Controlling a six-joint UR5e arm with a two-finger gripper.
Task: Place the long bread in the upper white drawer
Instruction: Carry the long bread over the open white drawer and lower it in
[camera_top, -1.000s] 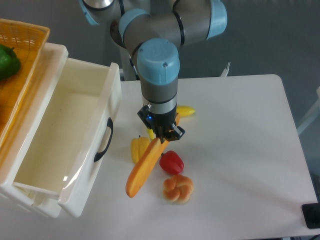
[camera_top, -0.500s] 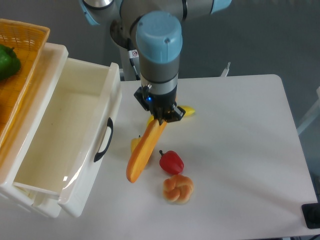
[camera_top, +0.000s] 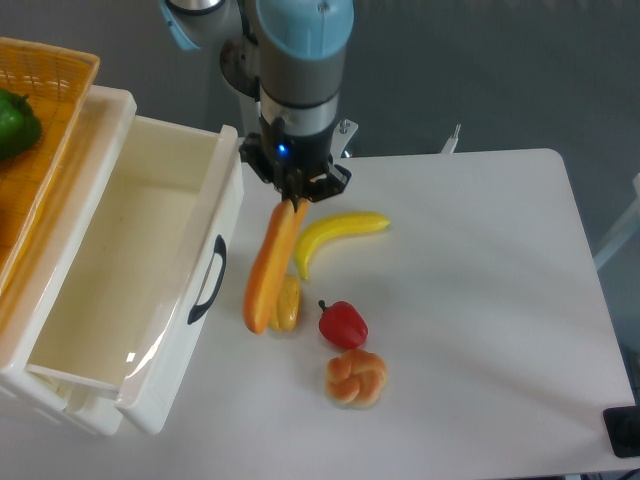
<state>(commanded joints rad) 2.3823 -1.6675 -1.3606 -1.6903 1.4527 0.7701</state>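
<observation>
The long bread, an orange-tan loaf, hangs tilted above the table with its upper end held in my gripper, which is shut on it. Its lower end points down and left, close to the front of the upper white drawer. The drawer stands pulled out at the left, with a dark curved handle on its front, and its inside looks empty.
A yellow banana lies right of the loaf. A small yellow item lies partly behind the loaf's lower end. A red pepper and a knotted bun sit lower. An orange woven basket with a green pepper stands at far left.
My gripper has risen and moved back and to the left with the long bread, bringing the loaf nearer the drawer front and uncovering the banana.
</observation>
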